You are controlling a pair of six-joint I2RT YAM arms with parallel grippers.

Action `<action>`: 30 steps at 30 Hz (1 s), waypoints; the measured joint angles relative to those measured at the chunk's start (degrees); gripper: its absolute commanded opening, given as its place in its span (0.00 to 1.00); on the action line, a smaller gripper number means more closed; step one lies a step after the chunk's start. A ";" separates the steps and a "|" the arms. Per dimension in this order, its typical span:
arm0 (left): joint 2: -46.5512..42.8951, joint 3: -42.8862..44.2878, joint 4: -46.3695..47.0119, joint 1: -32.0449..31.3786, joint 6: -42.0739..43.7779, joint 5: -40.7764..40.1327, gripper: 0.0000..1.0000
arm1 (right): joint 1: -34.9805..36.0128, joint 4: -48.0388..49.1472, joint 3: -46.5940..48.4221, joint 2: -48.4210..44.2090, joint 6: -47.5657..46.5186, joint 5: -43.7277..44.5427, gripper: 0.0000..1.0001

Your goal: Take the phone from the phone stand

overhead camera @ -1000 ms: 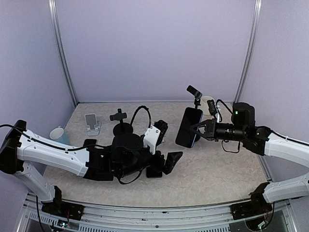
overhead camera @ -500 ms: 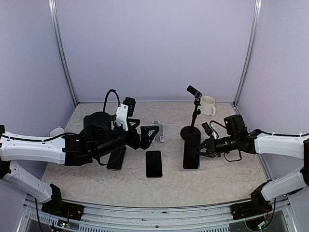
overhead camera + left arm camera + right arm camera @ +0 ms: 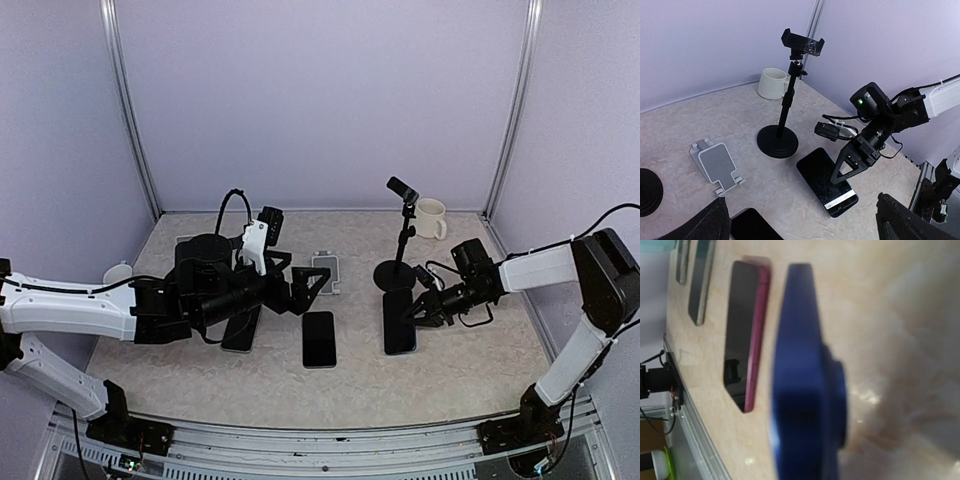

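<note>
The dark glossy slab phone (image 3: 397, 326) is held just above the speckled beige tabletop (image 3: 450, 370), off the black pole-and-clamp phone stand (image 3: 396, 272) and just beside its round base. My right hand (image 3: 416, 312) sits low at the phone's right edge, clenched on it. My left hand (image 3: 305, 289) hangs with fingers spread wide, near a second black phone (image 3: 319, 340) and well apart from the first.

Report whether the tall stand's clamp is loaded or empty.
Empty. The clamp atop the stand holds nothing; a phone is just above the table near its base, gripped by the right pincer.
</note>
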 measured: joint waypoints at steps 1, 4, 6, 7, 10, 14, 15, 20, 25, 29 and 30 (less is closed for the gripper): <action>0.00 -0.20 0.00 0.13 0.00 0.15 0.99 | -0.26 0.04 0.13 0.96 -0.31 -0.33 0.00; 0.00 -0.81 0.04 0.50 -0.04 0.28 0.99 | -0.59 0.09 0.35 3.21 -0.83 -1.09 0.00; 0.00 -1.18 0.04 0.72 -0.15 0.44 0.99 | -0.79 0.24 0.59 4.85 -1.11 -1.49 0.00; 0.00 -1.36 0.04 0.83 -0.20 0.59 0.99 | -0.98 0.26 0.79 5.55 -1.16 -2.12 0.00; 0.00 -1.79 0.11 1.09 -0.35 0.87 0.99 | -1.44 0.42 1.68 7.13 -1.60 -3.28 0.03; -0.02 -2.45 0.48 1.31 -0.68 0.96 0.99 | -2.25 0.48 2.34 8.90 -1.97 -4.83 0.12; -0.07 -2.67 0.55 1.42 -0.81 0.98 0.99 | -2.40 0.46 2.34 9.01 -2.03 -4.92 0.15; -0.55 -3.63 0.59 2.14 -1.07 1.05 0.99 | -3.23 0.15 2.43 9.88 -3.39 -3.76 0.26; -0.68 -3.65 0.90 2.58 -1.11 1.05 0.99 | -3.93 -0.20 2.64 10.45 -4.13 -2.34 0.34; -0.68 -3.65 0.87 2.80 -1.18 1.03 0.99 | -4.11 -0.55 3.19 10.49 -4.68 -1.36 0.43; -0.68 -3.65 0.87 2.86 -1.22 1.01 0.99 | -4.13 -0.68 3.23 10.49 -4.72 -1.09 0.48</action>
